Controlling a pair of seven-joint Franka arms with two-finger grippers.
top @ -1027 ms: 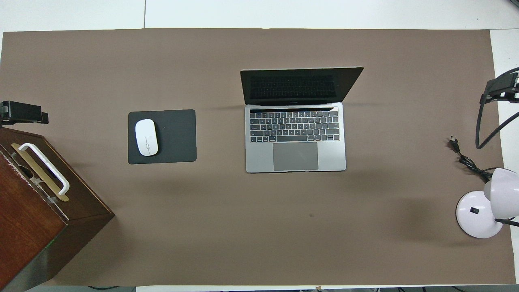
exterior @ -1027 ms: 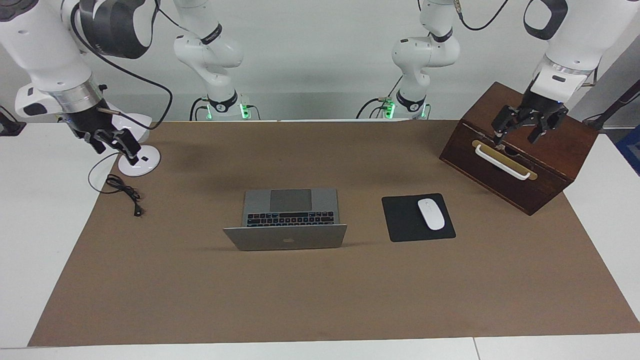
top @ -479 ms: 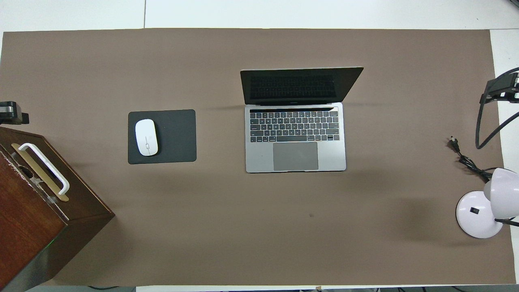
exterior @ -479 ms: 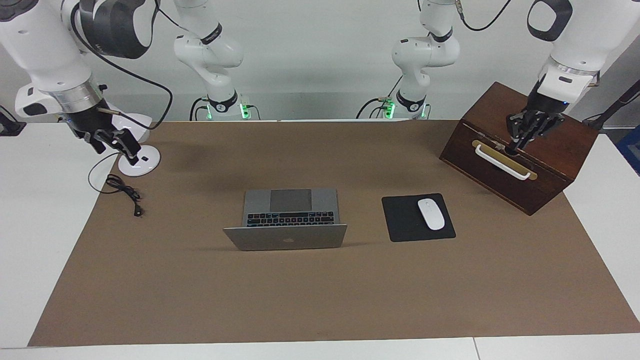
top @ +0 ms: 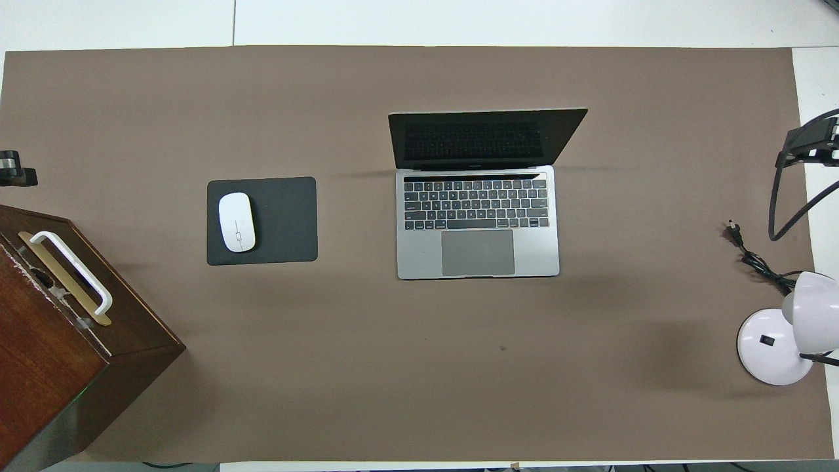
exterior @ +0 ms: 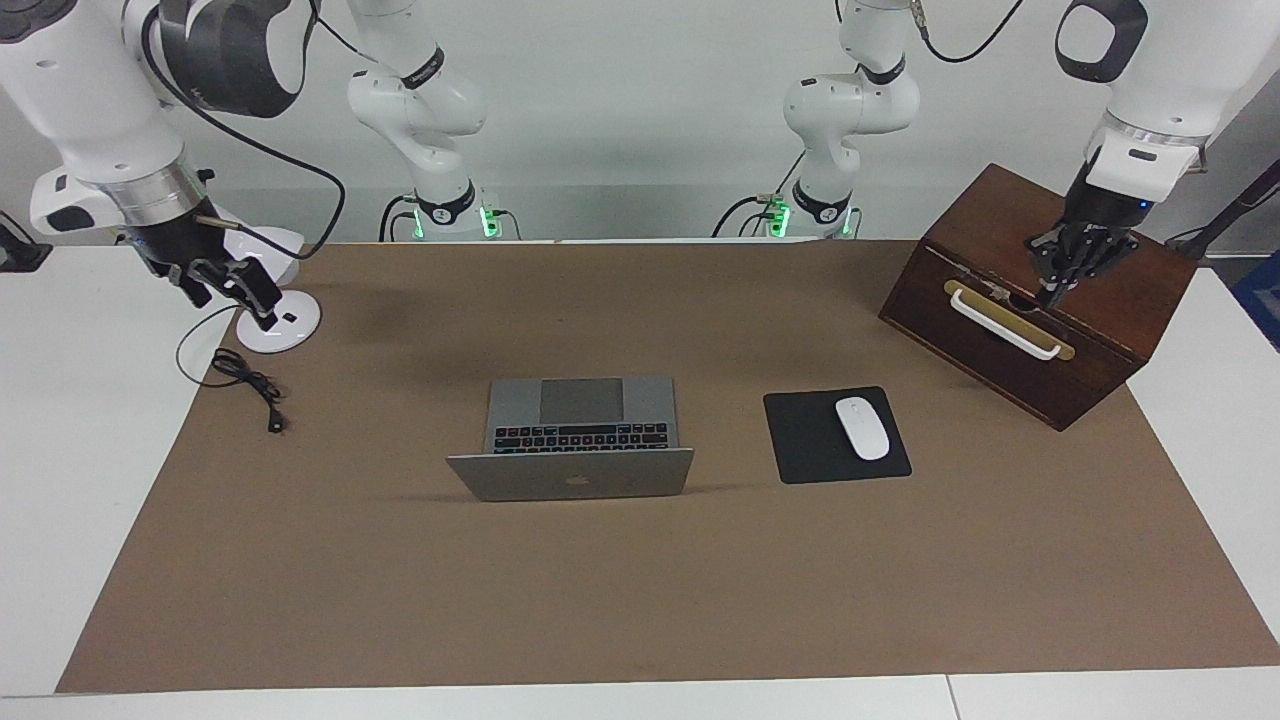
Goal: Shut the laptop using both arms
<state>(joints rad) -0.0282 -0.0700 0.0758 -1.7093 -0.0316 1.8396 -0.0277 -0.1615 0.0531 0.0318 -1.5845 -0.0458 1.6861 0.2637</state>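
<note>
The silver-grey laptop (exterior: 572, 484) stands open in the middle of the brown mat, its lid raised with the apple logo facing away from the robots. Its keyboard and trackpad show in the overhead view (top: 477, 223). My left gripper (exterior: 1058, 282) hangs in the air in front of the wooden box at the left arm's end, fingers drawn together and empty. It only peeks in at the edge of the overhead view (top: 14, 176). My right gripper (exterior: 228, 291) is open and empty high above the mat's edge at the right arm's end. It also shows in the overhead view (top: 811, 141). Both are well away from the laptop.
A dark wooden box (exterior: 1100, 340) with a white handle (exterior: 1003, 322) sits at the left arm's end. A black mouse pad (exterior: 810, 445) with a white mouse (exterior: 862, 428) lies beside the laptop. A white lamp (top: 773, 347) and a black cord (exterior: 250, 385) sit at the right arm's end.
My left gripper's fingers have gone from spread wide to together, and the hand has shifted slightly in front of the box. The right arm and the laptop have not moved.
</note>
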